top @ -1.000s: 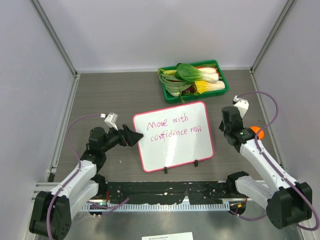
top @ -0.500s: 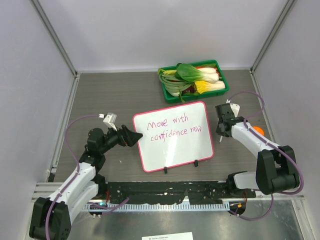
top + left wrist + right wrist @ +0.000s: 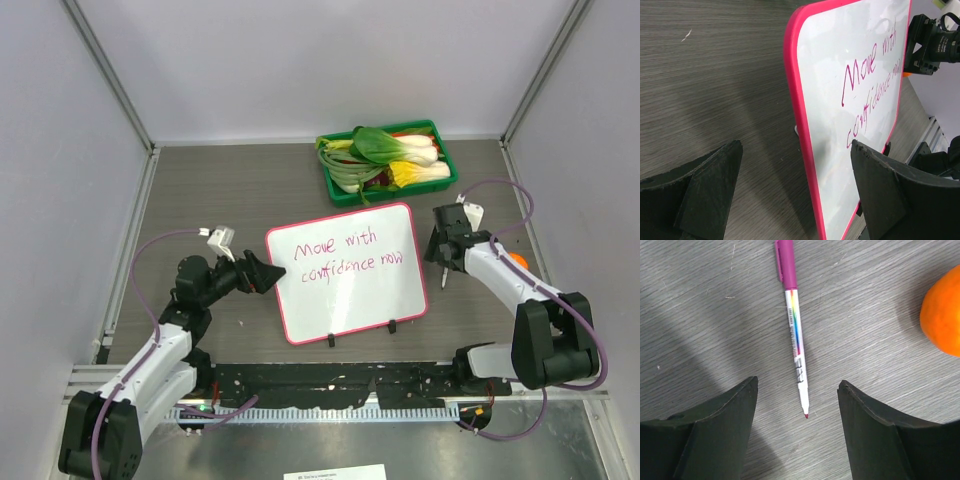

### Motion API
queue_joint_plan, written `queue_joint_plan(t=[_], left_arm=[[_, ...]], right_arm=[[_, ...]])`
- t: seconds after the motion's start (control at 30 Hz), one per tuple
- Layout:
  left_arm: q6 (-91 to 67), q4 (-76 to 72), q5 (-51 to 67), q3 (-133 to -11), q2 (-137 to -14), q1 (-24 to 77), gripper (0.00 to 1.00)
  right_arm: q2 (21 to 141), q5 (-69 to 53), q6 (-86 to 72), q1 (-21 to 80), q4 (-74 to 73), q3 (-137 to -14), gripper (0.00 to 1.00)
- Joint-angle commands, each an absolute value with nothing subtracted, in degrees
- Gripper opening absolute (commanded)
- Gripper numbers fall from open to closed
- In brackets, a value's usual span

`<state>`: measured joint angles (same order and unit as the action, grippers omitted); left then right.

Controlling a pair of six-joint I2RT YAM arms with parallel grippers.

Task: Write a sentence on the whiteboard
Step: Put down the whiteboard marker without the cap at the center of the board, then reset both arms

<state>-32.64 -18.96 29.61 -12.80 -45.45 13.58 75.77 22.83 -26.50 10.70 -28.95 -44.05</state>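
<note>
The whiteboard point(image 3: 345, 270) stands near the middle of the table, pink-framed, with "Move with confidence now" written on it in magenta. My left gripper point(image 3: 262, 272) is open at its left edge. In the left wrist view the pink frame point(image 3: 799, 115) runs between the two wide-apart fingers point(image 3: 705, 190), touching neither. My right gripper point(image 3: 443, 258) is open just right of the board. A white marker point(image 3: 794, 340) with a magenta cap end and a bare red tip lies flat on the table below it, between the fingers point(image 3: 720, 425) and free of them.
An orange point(image 3: 514, 262) sits on the table just right of the right gripper and shows at the right edge as the orange point(image 3: 942, 315) in the right wrist view. A green tray point(image 3: 445, 180) of vegetables stands behind the board. White walls close the table in.
The right arm swung in and down beside the board, then its gripper opened and the marker came to lie on the table. Left arm and board have not moved.
</note>
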Motion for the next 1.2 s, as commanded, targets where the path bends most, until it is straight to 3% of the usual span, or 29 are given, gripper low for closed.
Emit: queue_joint_plan(t=[0.0,0.23,0.37,0.67,0.87,1.17], left_arm=[[-31.90,-20.48,29.88,-12.66,-45.53,13.45,0.93],[-33.48,-18.99,26.55,-12.39,-41.76,13.36,1.00],[-35.59,-14.87,22.42,-13.27,-36.84,13.36,1.00],[-39.11,8.50,4.86,-24.06,-29.01,13.36,1.00],[-39.91,18.18,-2.46,-32.15,-33.21,13.36,1.00],[-38.06,13.72,-7.28,-33.32,-35.78,13.36,1.00]], right_arm=[[73.04,24.96,-27.42,9.93,-28.65,-46.23,0.70],[65.41,27.07,-27.86,9.49,-28.83,-47.20,0.73],[59.78,24.26,-27.25,9.49,-27.86,-47.90,0.79],[51.24,18.90,-27.51,9.49,-25.84,-47.81,0.82],[49.05,18.55,-28.04,9.49,-24.00,-47.46,0.82],[45.09,18.37,-23.74,9.49,-15.30,-41.84,0.82]])
